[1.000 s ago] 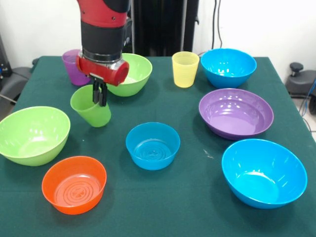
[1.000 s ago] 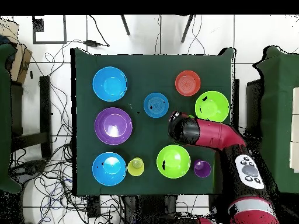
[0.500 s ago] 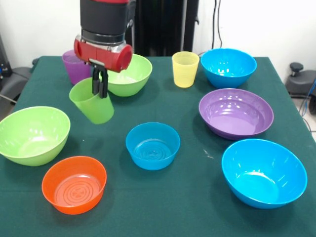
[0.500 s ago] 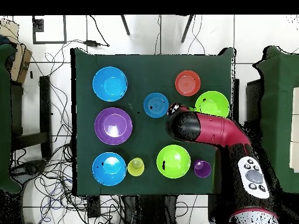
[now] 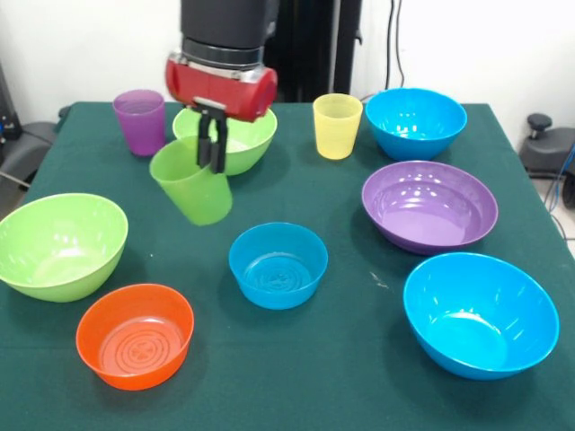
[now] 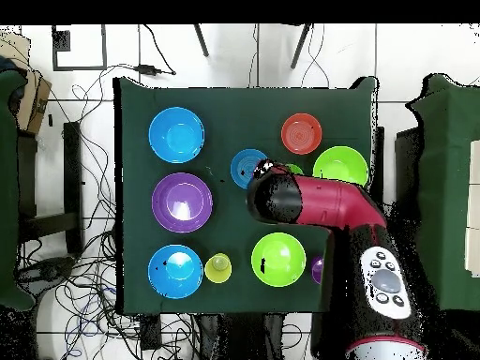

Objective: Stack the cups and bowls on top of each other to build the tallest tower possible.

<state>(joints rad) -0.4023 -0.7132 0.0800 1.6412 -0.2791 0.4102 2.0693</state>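
From the left of the front view, a big lime green bowl sits at the table's edge with the small orange bowl just in front of it, and the purple cup stands far back. Next comes the gripper, its fingers pinched over the rim of the green cup, one inside and one outside; the cup hangs tilted, clear of the cloth, just below and a little left of the fingers, in front of the second lime green bowl. The small blue bowl lies near, below and to the right of the cup. I'd worry that the tilt lands the cup on its edge inside that bowl so it tips over, or that the thin rim slips out of the pinch on the way. Further right stand the yellow cup, the wide purple bowl and two larger blue bowls, untouched.
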